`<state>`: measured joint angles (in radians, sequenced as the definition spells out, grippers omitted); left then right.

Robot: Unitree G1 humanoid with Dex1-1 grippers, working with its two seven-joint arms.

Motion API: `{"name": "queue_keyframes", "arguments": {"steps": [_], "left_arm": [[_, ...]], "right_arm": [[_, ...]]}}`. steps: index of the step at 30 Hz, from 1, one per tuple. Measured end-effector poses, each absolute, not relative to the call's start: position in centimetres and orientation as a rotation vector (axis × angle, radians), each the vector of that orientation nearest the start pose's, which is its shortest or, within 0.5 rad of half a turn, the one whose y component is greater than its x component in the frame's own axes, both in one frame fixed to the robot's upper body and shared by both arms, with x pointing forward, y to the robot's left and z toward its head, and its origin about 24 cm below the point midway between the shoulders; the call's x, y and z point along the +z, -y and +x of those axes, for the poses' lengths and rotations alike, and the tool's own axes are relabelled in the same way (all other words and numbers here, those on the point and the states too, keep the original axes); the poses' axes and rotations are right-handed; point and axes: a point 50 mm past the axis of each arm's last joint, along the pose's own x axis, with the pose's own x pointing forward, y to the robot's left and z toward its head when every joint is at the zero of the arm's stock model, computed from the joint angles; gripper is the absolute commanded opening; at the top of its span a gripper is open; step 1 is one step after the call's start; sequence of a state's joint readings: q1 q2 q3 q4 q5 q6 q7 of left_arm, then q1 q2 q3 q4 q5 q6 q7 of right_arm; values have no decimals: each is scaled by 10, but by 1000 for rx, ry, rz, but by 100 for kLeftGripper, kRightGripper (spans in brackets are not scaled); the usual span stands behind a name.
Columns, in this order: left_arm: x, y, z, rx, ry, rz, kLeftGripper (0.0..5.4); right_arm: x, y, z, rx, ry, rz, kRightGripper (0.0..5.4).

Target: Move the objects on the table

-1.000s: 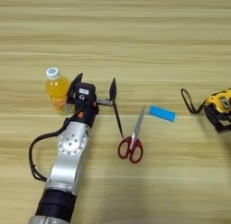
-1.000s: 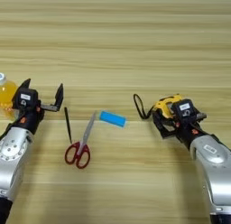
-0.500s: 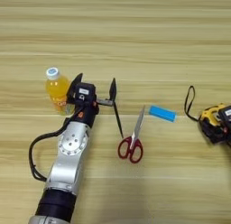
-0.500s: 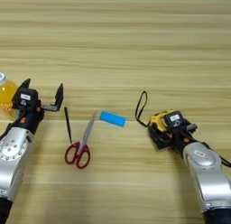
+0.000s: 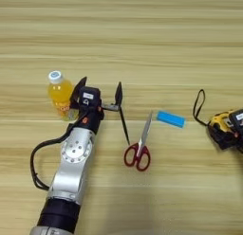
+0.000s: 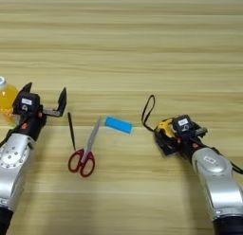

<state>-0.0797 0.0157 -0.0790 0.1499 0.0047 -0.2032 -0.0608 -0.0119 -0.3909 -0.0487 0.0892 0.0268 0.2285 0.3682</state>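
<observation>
Wooden planks with long grain lines make up the table (image 5: 142, 35), which fills both views.

On the left half, the left arm reaches up from the near edge. Its left gripper (image 5: 98, 91) has its two black fingers spread wide apart and holds nothing. It sits just right of the orange juice bottle (image 5: 60, 94), which stands upright with its white cap on, towards the left edge; one finger is close to the bottle's side, but whether they touch cannot be told.

On the right half, the right arm also comes up from the near edge. Its right gripper (image 6: 172, 135) is wide open at the yellow-black tape measure (image 6: 166, 129), whose black strap loops away towards the far edge.

Near the middle of the table lie the red-handled scissors (image 5: 140, 146), blades closed and pointing to the far edge, handles nearer. Just right of the blade tips lies the blue rectangular bar (image 5: 171, 119), slightly slanted. Left of the scissors lies the thin black pen (image 5: 124, 126), its far end below the left gripper's right finger.
</observation>
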Motion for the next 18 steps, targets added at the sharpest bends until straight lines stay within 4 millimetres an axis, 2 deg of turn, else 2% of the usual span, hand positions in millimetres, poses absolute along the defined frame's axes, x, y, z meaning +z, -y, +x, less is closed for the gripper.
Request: {"name": "queue_keyframes", "arguments": {"steps": [14,18], "left_arm": [[46,-123,266,-164,132,25,540],[46,-123,266,-164,132,25,540]], "right_arm": [[48,224,253,268,-141,-293,539],[55,215,253,322,-90,-305,539]]}}
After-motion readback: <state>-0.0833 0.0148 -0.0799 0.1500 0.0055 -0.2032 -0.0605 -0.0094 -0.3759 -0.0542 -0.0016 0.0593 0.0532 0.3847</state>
